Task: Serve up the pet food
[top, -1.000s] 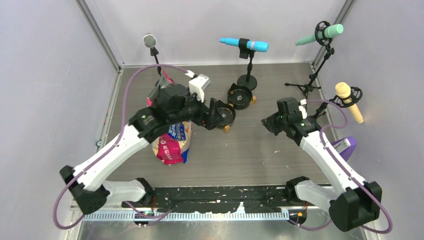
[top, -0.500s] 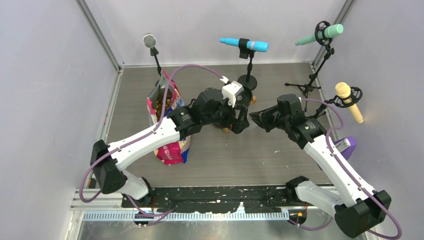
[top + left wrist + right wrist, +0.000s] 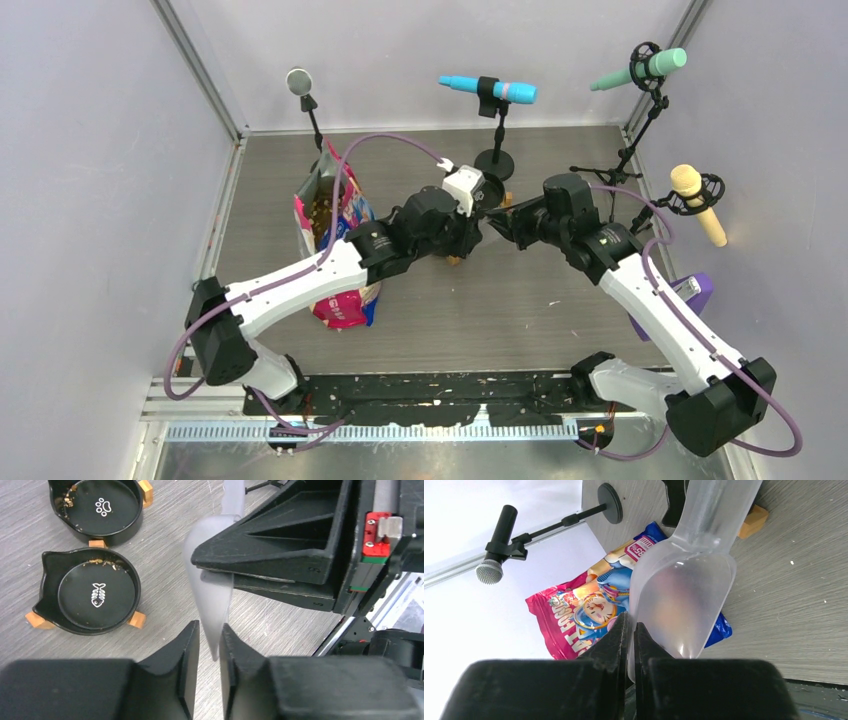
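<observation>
Pet food [image 3: 322,212] fills the bag [image 3: 345,300] left of centre, its long axis up-down and mouth toward the frame's top, while the right gripper [image 3: 631,622] pinches the clear scoop [image 3: 684,595] and the left gripper closes around it.

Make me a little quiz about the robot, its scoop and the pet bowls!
1. True or false: the clear plastic scoop is full of food.
2. One black bowl has a paw print inside. The other bowl has: A) a fish bone, B) a star, C) a heart.
3. Where can you see a heap of kibble?

Key: 1. False, it is empty. 2. A. 3. Inside the open pet food bag.
</observation>
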